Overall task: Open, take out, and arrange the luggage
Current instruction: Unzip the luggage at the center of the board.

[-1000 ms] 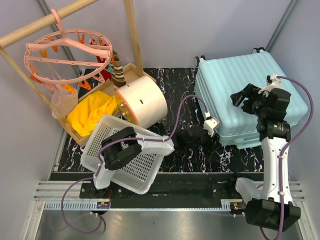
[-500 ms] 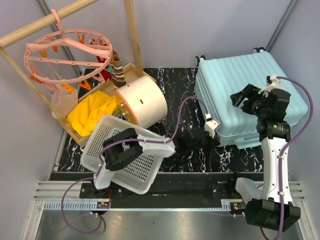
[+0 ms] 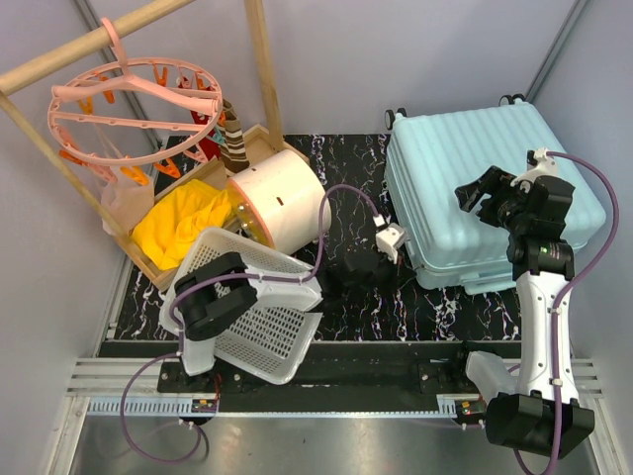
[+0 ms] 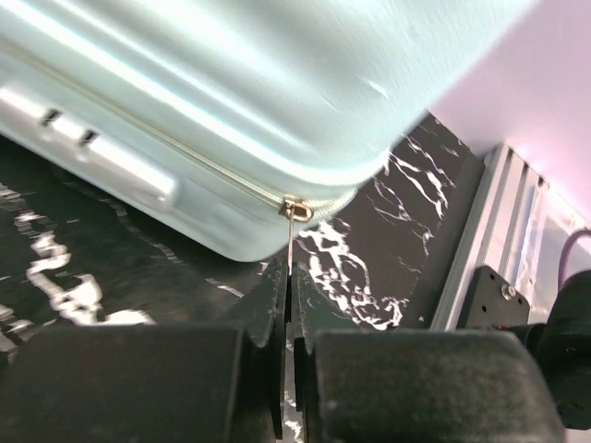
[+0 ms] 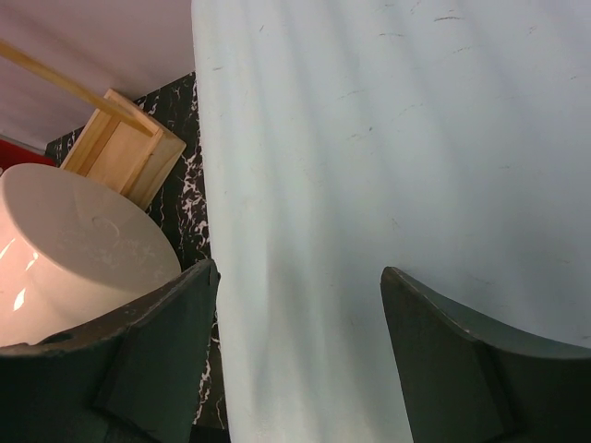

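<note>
The luggage (image 3: 495, 198), a pale mint-blue ribbed hard-shell case, lies flat on 1 broad face at the right rear of the black marbled table (image 3: 336, 158), with its wheels (image 3: 396, 117) toward the back wall and its 2 shells lying together. The left gripper (image 4: 288, 281) sits low at the case's near-left corner. Its 2 fingers are pressed together on the thin metal zipper pull (image 4: 292, 235), which runs straight from the slider (image 4: 297, 210) down into the jaws. The slider is at the rounded corner of the case, on the zip line that runs along the side wall past the side handle (image 4: 102, 166). The right gripper (image 3: 477, 193) hangs over the upper shell, near its middle. In the right wrist view its 2 fingers (image 5: 157, 341) stand wide apart with only the ribbed lid visible between them, and they hold nothing. Whether they touch the lid cannot be told. To the left of the case, apart from it, a cream round drawer box (image 3: 282, 203) lies on its side. In front of that box, a white perforated basket (image 3: 252, 317) lies beneath the left arm. A yellow cloth (image 3: 183, 226) rests in a wooden tray (image 3: 148, 262) at the far left, beneath a pink ring hanger (image 3: 134, 99) with clips that hangs from a wooden rail (image 3: 69, 54).
</note>
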`<state>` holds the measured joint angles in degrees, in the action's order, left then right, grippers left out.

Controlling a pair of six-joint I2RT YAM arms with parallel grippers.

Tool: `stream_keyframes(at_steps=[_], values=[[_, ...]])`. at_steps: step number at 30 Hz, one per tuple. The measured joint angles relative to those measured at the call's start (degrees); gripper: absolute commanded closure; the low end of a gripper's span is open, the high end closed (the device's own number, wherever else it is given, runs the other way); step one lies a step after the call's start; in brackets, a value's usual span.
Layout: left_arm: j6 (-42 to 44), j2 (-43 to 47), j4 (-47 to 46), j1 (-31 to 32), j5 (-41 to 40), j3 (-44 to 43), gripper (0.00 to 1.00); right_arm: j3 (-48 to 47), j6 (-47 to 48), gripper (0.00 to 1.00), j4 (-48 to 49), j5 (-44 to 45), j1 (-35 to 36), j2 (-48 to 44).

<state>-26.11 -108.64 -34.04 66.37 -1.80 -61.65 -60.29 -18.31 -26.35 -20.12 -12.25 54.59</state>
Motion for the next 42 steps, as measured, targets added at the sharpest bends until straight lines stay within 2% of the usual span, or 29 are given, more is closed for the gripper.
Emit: stream_keyframes(at_steps=[6,24,29,35,42], values=[[-1.46,2.4,-0.13,-3.54,0.24,2.62,1.0,0.37,-0.17,0.19,0.33,-0.13,0.0,0.07],[-0.39,2.51,2.34,-11.1,1.2,1.18,1.0,0.37,0.31,0.21,-0.11,-1.77,1.31,0.11],[0.72,1.92,5.99,-13.81,1.31,-2.27,1.0,-1.73,0.79,0.2,-0.57,0.83,9.27,2.58],[2.51,0.04,9.77,-16.35,0.87,-6.97,1.0,-7.02,2.56,0.2,-2.12,8.57,20.72,8.66],[5.7,-4.0,14.78,-18.47,0.72,-14.99,1.0,-18.32,7.19,0.18,-5.77,20.39,25.07,17.16]])
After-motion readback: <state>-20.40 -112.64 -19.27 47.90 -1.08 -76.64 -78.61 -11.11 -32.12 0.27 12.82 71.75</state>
